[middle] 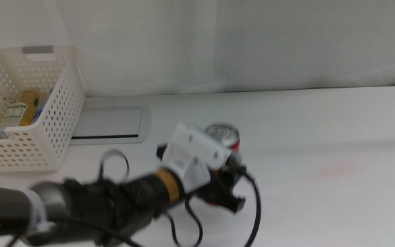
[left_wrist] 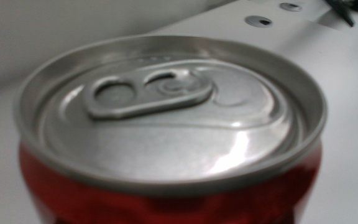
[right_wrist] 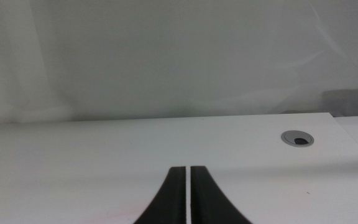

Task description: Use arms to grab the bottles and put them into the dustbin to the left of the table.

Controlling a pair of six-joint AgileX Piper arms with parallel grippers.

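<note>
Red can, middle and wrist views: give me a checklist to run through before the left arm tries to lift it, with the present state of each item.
1. Left gripper at the red can: ok, it sits right against the can near the table's middle.
2. Can upright: ok, its silver top faces up, tab unopened.
3. Jaws closed on the can: ok, though the left wrist view is filled by the can and shows no jaws.
4. Basket has room: ok, only a yellow bottle and something blue show inside.
5. Right gripper out of the way: ok, shut, well above bare table.
6. Cable free of the can: ok.
</note>
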